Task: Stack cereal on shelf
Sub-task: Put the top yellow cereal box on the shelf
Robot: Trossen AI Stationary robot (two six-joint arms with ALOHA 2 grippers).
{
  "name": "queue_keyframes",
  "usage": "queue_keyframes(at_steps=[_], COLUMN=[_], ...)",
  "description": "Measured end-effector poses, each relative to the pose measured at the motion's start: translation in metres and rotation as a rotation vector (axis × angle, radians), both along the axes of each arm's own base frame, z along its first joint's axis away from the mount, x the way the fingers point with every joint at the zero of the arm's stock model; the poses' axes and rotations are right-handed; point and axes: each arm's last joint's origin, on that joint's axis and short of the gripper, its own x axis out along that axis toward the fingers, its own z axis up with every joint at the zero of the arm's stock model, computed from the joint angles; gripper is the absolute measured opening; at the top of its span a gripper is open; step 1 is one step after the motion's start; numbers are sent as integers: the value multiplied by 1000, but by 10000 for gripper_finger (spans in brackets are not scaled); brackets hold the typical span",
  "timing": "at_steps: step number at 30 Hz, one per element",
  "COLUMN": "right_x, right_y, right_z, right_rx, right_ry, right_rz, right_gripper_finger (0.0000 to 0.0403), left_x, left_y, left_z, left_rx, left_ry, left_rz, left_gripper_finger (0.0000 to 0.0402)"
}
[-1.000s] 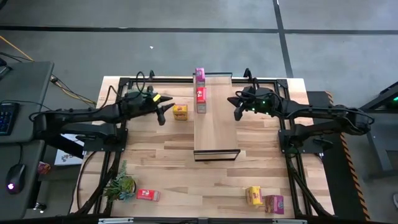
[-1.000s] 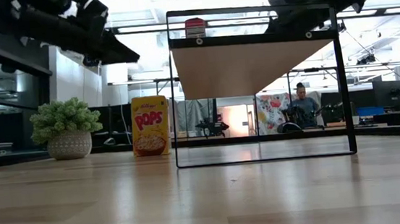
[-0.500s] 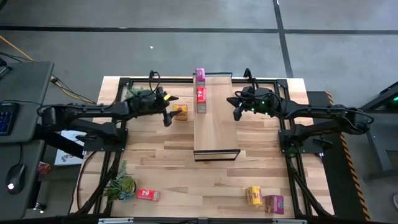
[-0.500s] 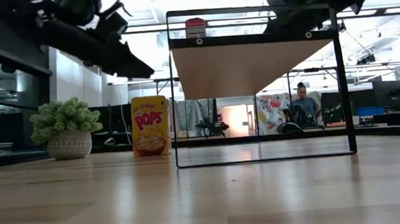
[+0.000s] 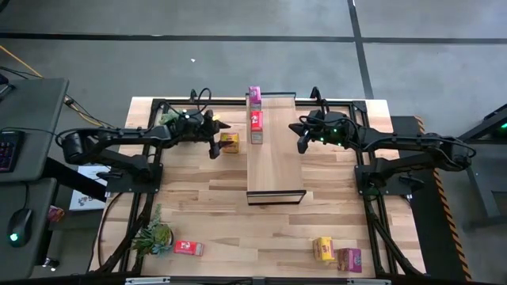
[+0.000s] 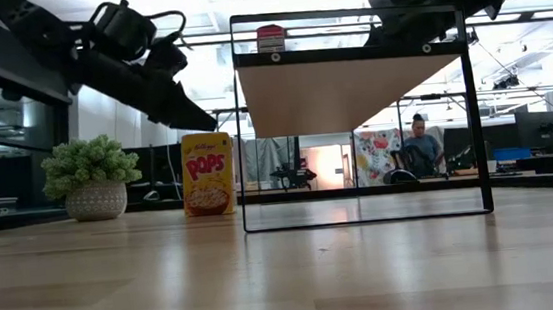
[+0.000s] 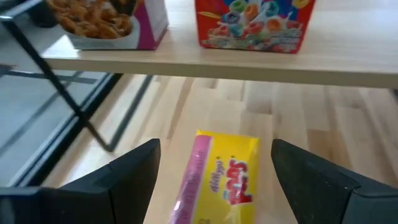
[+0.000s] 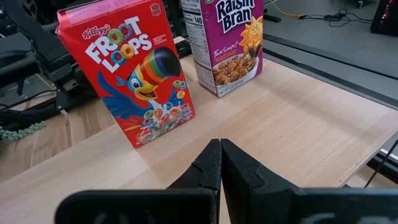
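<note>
Six small cardboard cereal boxes are in view across the wide wooden desk. Long light-wood plank shelf on a black wire frame stands at the middle of the desk, running from the far edge toward the near edge.

Left arm reaches in from the left edge; left gripper hangs above the desk just left of the shelf, fingers spread wide and holding nothing, one to each side of the yellow Pops box as its wrist view shows it. Right arm reaches in from the right edge; right gripper sits just off the shelf's right edge, fingers pressed together, empty.

Two boxes stand upright on the shelf's far end by its left edge: the magenta-purple Raisin Bran box at the far edge, the red Froot Loops box just beside it toward the near edge.

Near the desk's near left corner lies a second red box, beside a green potted plant. Near the near right corner, a second yellow box and a second purple box sit just beside each other.
</note>
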Motion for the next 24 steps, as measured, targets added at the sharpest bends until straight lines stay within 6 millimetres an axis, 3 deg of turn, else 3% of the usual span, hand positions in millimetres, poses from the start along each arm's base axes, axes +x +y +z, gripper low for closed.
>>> queue_keyframes(at_steps=[24], right_x=[5], right_y=[-2], right_z=[-7], right_rx=[13], right_ry=[31], right_rz=[-2], right_gripper_finger=[0], left_x=[-7], left_y=[3], left_z=[-14], left_rx=[-103], left_ry=[106], left_rz=[-20], left_gripper_finger=[298])
